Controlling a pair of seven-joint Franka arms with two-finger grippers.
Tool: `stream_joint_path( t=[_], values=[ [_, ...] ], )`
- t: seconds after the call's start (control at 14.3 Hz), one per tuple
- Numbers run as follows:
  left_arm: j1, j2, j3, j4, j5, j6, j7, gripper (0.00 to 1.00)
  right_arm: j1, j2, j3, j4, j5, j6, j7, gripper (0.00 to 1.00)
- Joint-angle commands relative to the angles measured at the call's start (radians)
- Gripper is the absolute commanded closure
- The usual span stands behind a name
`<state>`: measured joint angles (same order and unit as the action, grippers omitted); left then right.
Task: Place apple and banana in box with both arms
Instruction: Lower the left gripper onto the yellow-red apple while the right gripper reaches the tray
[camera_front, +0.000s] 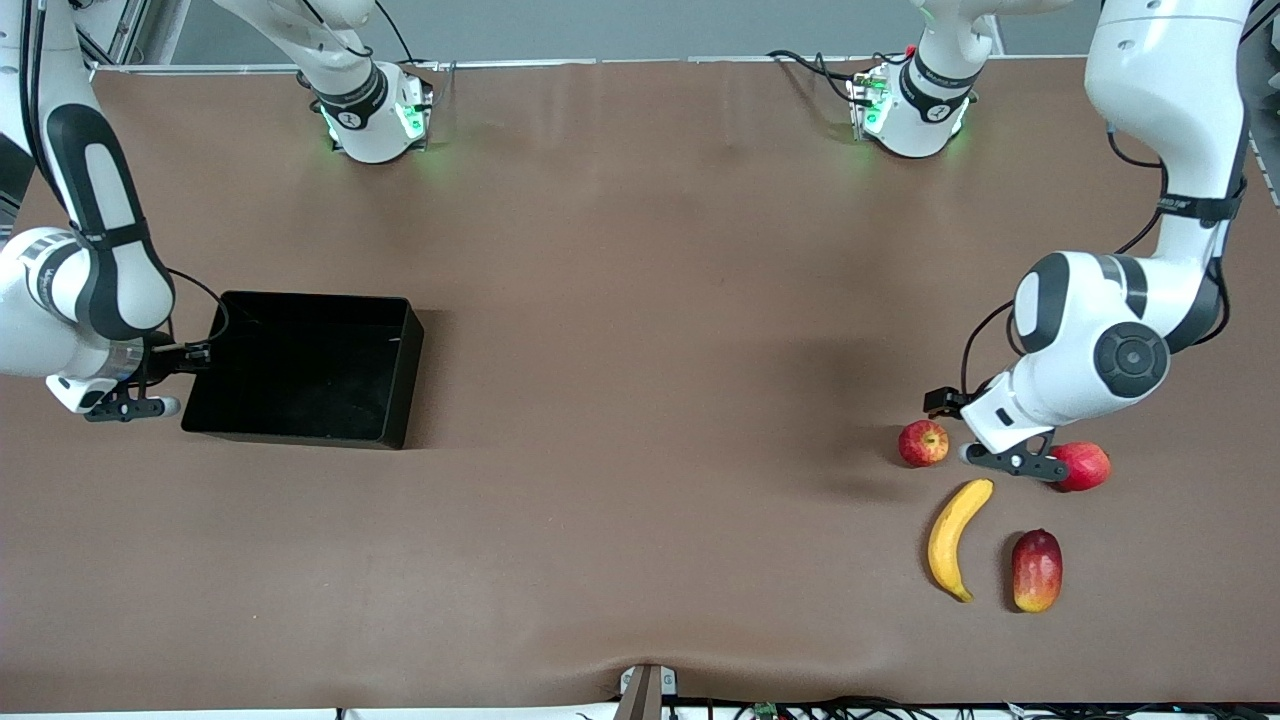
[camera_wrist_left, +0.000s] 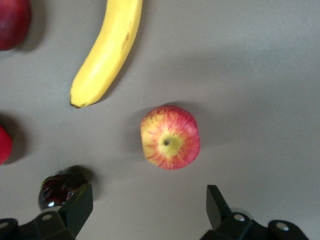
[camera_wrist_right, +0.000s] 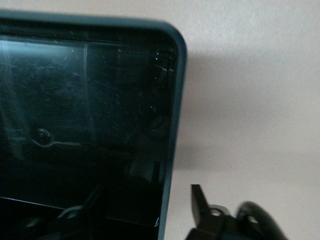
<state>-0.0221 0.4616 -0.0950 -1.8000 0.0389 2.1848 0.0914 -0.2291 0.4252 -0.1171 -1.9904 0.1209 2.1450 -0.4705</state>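
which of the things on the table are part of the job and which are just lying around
Part of the job: apple, banana, box.
Lying about: mango, pinkish-red fruit.

The shallow black plastic box (camera_front: 300, 365) sits toward the right arm's end; the streaky red-yellow apple (camera_front: 922, 443) lies toward the left arm's end; the curved yellow banana (camera_front: 955, 538) lies nearer the camera, beside the oblong red-yellow mango (camera_front: 1036, 570).

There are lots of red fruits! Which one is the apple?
Find the yellow banana at the left arm's end of the table. The apple sits just past its upper tip, farther from the camera. It is the small round fruit with yellow streaks, unlike its plain red neighbour.
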Motion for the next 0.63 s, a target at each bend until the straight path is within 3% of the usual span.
stream_joint_path(
  t=[0.0,0.35,0.56],
  values=[
    [-0.015,0.015,0.003,0.004,0.01,0.024,0.01,0.0,-0.021,-0.011,0.011,-0.024,0.028,0.009,-0.026,0.99],
    [-0.018,0.009,0.004,-0.001,0.01,0.024,0.01,0.0,-0.024,-0.011,0.011,-0.008,0.029,-0.028,-0.121,1.0],
    [-0.016,0.005,0.003,-0.013,0.01,0.024,0.019,0.0,-0.009,-0.014,0.011,0.095,0.087,-0.228,-0.112,1.0]
  ],
)
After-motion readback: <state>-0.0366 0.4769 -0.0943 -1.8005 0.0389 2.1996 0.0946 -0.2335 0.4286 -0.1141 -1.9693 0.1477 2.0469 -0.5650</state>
